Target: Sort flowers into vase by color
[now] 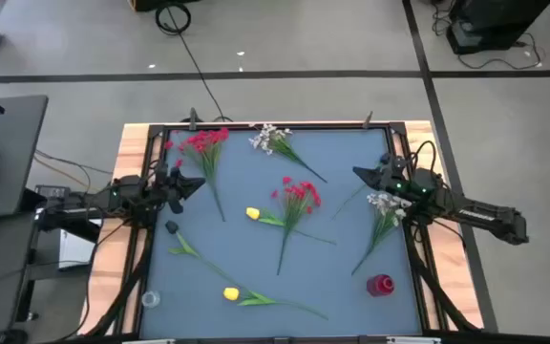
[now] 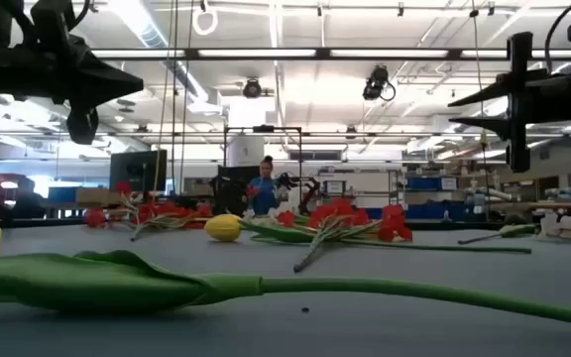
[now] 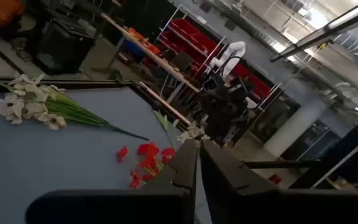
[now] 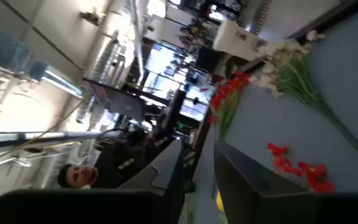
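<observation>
Hovering my right gripper (image 1: pixel 363 173) with jaws part open and empty, I point it level across the table; left gripper (image 1: pixel 195 185) waits shut, empty.

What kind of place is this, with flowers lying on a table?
Probably a large robotics lab or workshop: a framed table between two robot arms, ceiling strip lights, and storage racks with red bins behind.

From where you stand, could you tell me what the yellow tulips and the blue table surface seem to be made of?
The yellow tulips look artificial, probably plastic or fabric: the blossoms are evenly coloured, and the low view shows a thick, smooth, slightly glossy green stem with a moulded-looking leaf. The blue table surface looks like a matte mat or laminate: flat, even in colour, without glare. The exact material stays open.
</observation>
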